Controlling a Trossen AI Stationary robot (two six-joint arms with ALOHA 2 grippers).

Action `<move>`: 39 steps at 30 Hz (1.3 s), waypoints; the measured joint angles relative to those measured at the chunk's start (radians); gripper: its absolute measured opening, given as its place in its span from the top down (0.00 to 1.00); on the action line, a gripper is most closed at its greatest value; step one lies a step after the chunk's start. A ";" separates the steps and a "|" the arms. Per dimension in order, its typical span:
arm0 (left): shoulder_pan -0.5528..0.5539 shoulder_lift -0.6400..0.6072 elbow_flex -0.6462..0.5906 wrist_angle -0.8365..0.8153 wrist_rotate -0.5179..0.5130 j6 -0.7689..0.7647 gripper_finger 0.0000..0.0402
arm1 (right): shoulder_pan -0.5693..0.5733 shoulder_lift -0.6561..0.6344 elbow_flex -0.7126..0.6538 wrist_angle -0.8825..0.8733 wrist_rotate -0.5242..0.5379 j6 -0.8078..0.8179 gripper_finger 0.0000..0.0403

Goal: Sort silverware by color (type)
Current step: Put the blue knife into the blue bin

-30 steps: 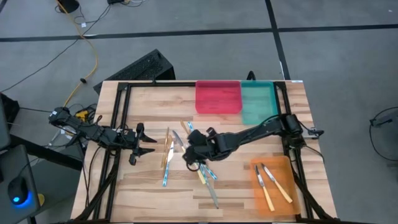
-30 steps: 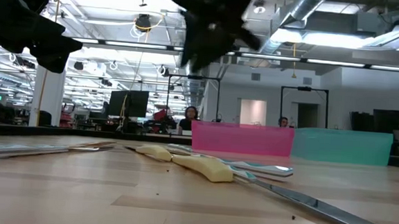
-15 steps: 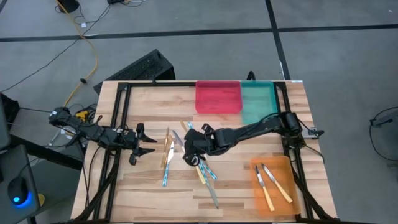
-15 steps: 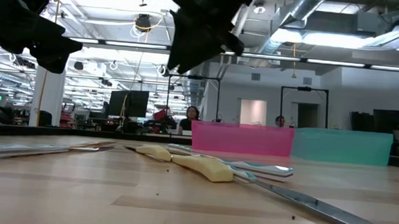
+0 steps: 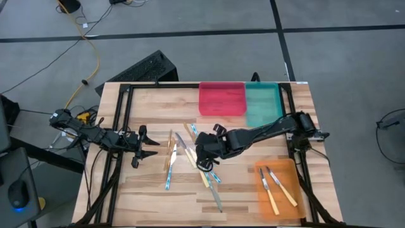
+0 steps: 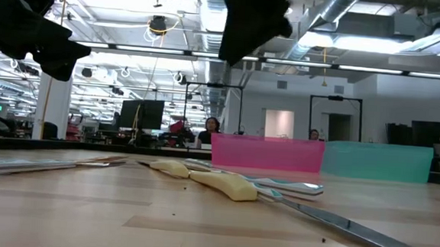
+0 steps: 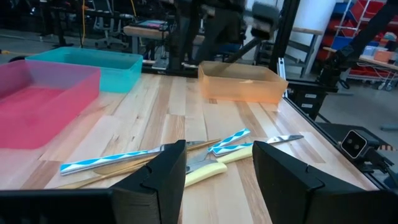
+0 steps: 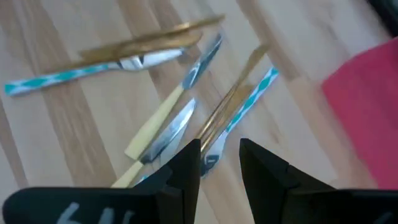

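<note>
My right claw (image 5: pixel 204 156) hovered empty, fingers narrowly apart, directly over the cutlery pile (image 5: pixel 190 158), whose pieces ran near-to-far; left claw (image 5: pixel 147 145) waited open.

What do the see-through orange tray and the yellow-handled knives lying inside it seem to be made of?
The see-through orange tray looks like translucent plastic: the wood grain shows faintly through its floor, with a smooth, slightly glossy finish. The two yellow-handled knives seem to have metal blades, grey and reflective, and matte pale yellow handles, probably plastic, though that is less certain.
</note>
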 joint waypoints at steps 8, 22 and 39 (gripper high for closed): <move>0.000 0.010 0.000 0.000 0.000 0.000 0.58 | 0.020 -0.234 -0.193 0.041 0.076 0.039 0.67; 0.000 0.043 0.000 0.000 0.001 0.000 0.58 | 0.026 -0.475 -0.735 0.760 0.071 0.119 0.67; 0.000 0.051 0.000 0.000 0.000 0.000 0.58 | -0.005 -0.198 -0.749 1.076 -0.025 -0.013 0.67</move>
